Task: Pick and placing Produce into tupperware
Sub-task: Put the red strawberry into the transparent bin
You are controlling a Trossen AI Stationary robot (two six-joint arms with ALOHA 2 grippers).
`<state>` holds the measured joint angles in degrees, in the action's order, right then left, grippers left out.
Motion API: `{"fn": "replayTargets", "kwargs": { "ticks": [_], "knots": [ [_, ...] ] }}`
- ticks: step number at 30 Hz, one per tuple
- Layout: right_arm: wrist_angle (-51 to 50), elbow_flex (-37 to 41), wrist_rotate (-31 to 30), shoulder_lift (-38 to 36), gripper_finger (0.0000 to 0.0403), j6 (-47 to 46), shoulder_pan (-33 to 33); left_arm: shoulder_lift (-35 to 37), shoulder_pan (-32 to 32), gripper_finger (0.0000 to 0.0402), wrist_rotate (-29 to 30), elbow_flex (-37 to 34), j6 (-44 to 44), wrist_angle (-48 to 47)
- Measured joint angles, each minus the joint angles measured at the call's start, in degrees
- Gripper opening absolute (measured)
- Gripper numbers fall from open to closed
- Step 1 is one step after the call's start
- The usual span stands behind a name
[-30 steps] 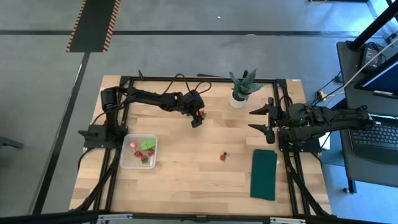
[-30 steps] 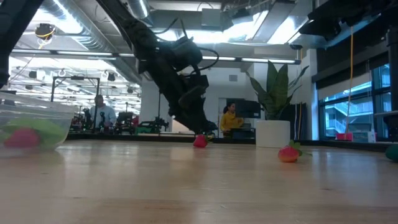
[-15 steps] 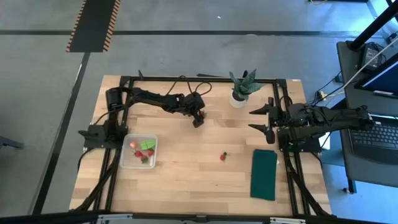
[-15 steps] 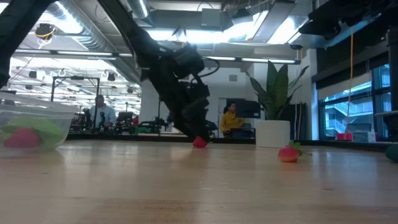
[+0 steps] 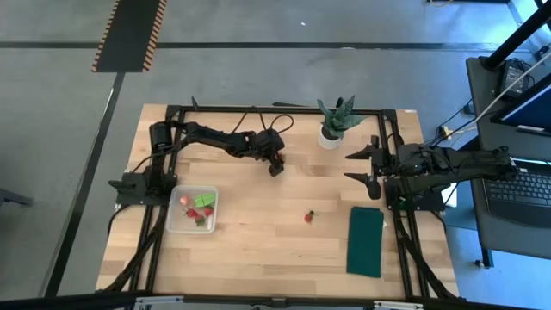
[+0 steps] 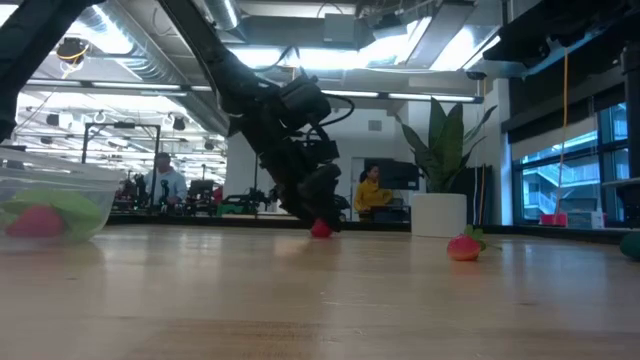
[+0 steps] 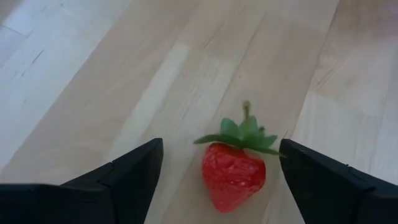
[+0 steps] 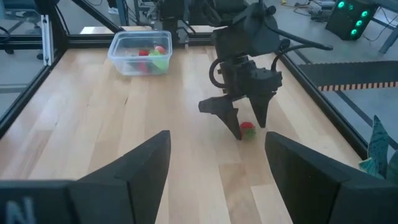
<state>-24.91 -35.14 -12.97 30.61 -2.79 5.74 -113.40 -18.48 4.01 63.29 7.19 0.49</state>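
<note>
A red strawberry [image 7: 233,174] with a green top lies on the wooden table at the far middle. My left gripper [image 5: 275,166] is open and low over it, one finger on each side without touching; the low view [image 6: 322,222] and right wrist view [image 8: 245,124] show this too. A second strawberry [image 5: 307,217] lies near the table's middle. The clear tupperware [image 5: 176,226] stands at the left, holding strawberries and a light green leafy piece. My right gripper [image 5: 360,166] is open and empty at the right.
A spiky potted plant [image 5: 334,122] in a white pot stands at the far edge, right of my left gripper. A dark green cloth [image 5: 366,241] lies at the right front. Black frame rails [image 5: 164,215] run along the table's sides.
My left gripper has gone down toward the table, and its open fingers now stand around the far strawberry. The strawberry has stayed in place.
</note>
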Motion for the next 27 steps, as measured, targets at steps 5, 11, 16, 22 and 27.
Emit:
{"fn": "replayTargets", "kwargs": {
  "ticks": [5,11,16,22,27],
  "knots": [
    [-0.16,0.0,0.0,0.0,0.0264,0.03,0.0,0.0,0.0,0.0293,0.0,0.0,-0.07,0.0],
    [-0.2,0.0,0.0,-0.02,0.0264,0.03,0.0,0.0,0.0,0.0276,1.05,0.0,-0.19,0.0],
    [-0.22,0.0,0.0,-0.02,0.0264,-0.09,0.0,0.0,0.02,0.0261,1.07,0.0,-0.16,0.0],
    [-0.24,0.0,0.0,-0.02,0.0264,-0.11,0.0,0.0,0.13,0.0242,1.1,0.0,-0.01,-0.02],
    [-0.25,0.0,0.0,-0.02,0.0264,-0.13,0.0,0.0,0.2,0.0228,1.09,0.0,0.16,-0.02]
  ]
}}
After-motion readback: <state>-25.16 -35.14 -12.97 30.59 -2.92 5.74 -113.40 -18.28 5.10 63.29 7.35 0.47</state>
